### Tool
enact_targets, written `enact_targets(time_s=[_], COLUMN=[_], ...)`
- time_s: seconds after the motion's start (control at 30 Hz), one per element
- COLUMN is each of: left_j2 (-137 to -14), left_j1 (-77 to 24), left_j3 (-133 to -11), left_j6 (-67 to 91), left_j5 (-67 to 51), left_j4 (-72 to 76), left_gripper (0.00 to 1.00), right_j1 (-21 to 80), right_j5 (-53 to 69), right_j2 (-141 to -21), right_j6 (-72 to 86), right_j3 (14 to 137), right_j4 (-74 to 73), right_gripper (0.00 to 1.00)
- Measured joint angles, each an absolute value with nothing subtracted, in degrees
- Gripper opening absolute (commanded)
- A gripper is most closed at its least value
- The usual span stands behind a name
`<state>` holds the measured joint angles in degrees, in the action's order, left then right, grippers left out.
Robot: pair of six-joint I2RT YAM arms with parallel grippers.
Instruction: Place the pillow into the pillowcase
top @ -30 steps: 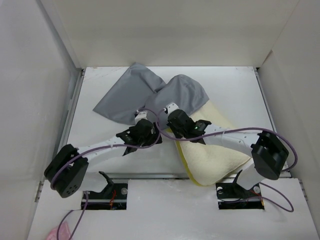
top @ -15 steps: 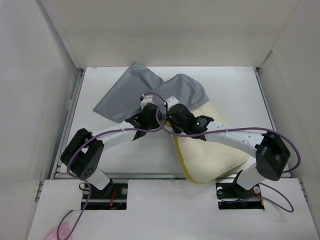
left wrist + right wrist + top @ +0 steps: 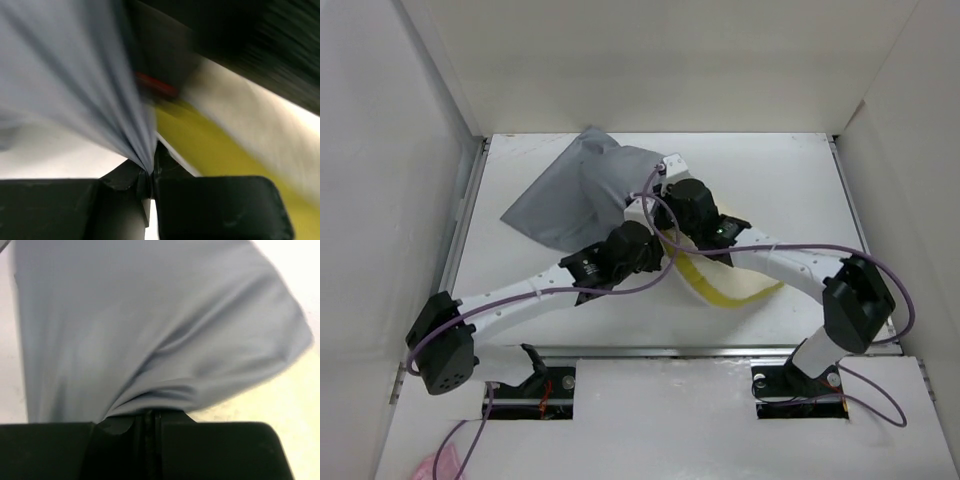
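Observation:
The grey pillowcase (image 3: 570,195) lies bunched at the far left of the white table (image 3: 520,285). The cream pillow (image 3: 745,285), with its yellow edge band (image 3: 705,282), lies under both arms at the centre right, and much of it is hidden. My left gripper (image 3: 656,238) is shut on a gathered fold of the pillowcase (image 3: 75,75), right beside the pillow's yellow band (image 3: 200,135). My right gripper (image 3: 662,188) is shut on another part of the pillowcase (image 3: 150,315), with the cream pillow (image 3: 280,405) just beneath.
White walls (image 3: 430,120) box in the table on the left, back and right. Purple cables (image 3: 790,250) loop along both arms. A pink object (image 3: 428,466) lies off the table at the bottom left.
My left gripper has shut on the pillowcase and reached further toward the centre. The right gripper has moved away with its fabric. The pillow has slid further from the near edge, and less of it shows.

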<state>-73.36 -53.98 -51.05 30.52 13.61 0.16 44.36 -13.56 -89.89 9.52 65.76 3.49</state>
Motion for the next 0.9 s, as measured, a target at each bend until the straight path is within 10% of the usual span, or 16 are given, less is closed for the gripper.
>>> enact_targets(time_s=[0.23, 0.33, 0.43, 0.47, 0.6, 0.9], left_j2=[-73.63, -73.63, -73.54, -73.47, -73.14, -74.06], left_j1=[-58.78, -59.48, -60.99, -62.0, -65.3, -54.68], left_j3=[-49.84, -48.34, -48.42, -48.73, -54.94, -77.23], left_j6=[31.88, 32.4, 33.63, 33.8, 35.35, 33.32], left_j5=[10.02, 9.17, 7.27, 6.44, 5.13, 18.72], left_j4=[-6.04, -7.57, -10.57, -11.57, -20.08, -28.75], left_gripper=[0.0, 0.03, 0.59, 0.98, 1.0, 1.0], right_j1=[44.47, 44.73, 44.71, 44.64, 44.14, 31.53], right_j5=[-11.66, -9.76, -6.28, -5.45, -4.69, -6.37], right_j2=[-100.01, -100.31, -98.21, -97.06, -89.23, -74.7], right_j6=[14.04, 16.4, 18.15, 18.35, 16.99, 13.21], right_j3=[68.18, 65.41, 59.96, 58.19, 52.86, 55.2], right_j4=[7.99, 10.44, 13.85, 14.24, 10.9, 2.33], right_gripper=[0.0, 0.25, 0.73, 0.78, 1.0, 1.0])
